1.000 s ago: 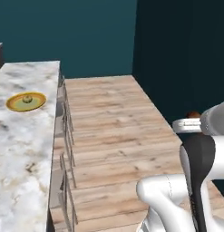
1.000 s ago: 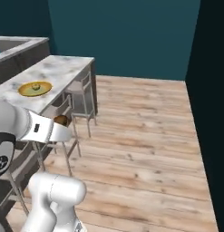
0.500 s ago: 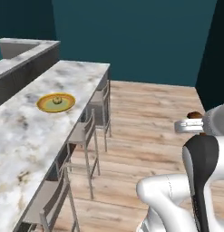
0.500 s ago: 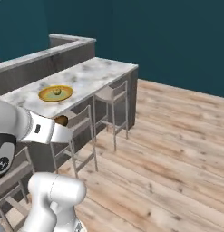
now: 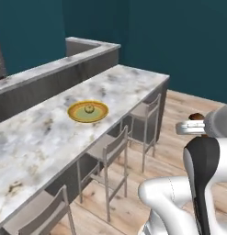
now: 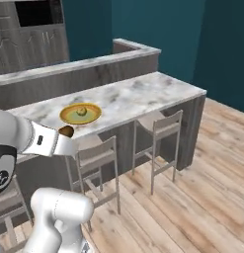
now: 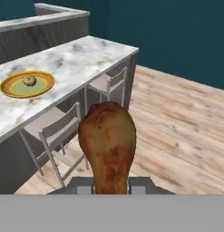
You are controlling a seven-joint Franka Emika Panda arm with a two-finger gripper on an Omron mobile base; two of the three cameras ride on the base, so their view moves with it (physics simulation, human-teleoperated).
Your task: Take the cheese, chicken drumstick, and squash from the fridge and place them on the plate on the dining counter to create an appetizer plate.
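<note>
My gripper (image 7: 111, 187) is shut on the chicken drumstick (image 7: 107, 144), a reddish-brown piece standing up between the fingers. The same drumstick (image 5: 196, 116) rides at the hand on the right of the left base view, over the wooden floor and apart from the dining counter (image 5: 46, 137). The golden-yellow plate (image 5: 74, 115) lies on that marble top with the small pale squash (image 5: 89, 109) at its centre. From the hand, the plate (image 7: 8, 89) and squash (image 7: 29, 80) are at the upper left. The cheese and the fridge are out of view.
Grey stools (image 5: 111, 147) (image 5: 147, 112) stand along the counter's near side, between me and the plate. A raised grey ledge (image 5: 50, 78) runs behind the marble top. Open wooden floor (image 6: 192, 197) stretches to the right, with a teal wall beyond.
The whole picture has swung as the base turned: the counter and plate now lie more centrally and closer. The drumstick stays in the shut gripper.
</note>
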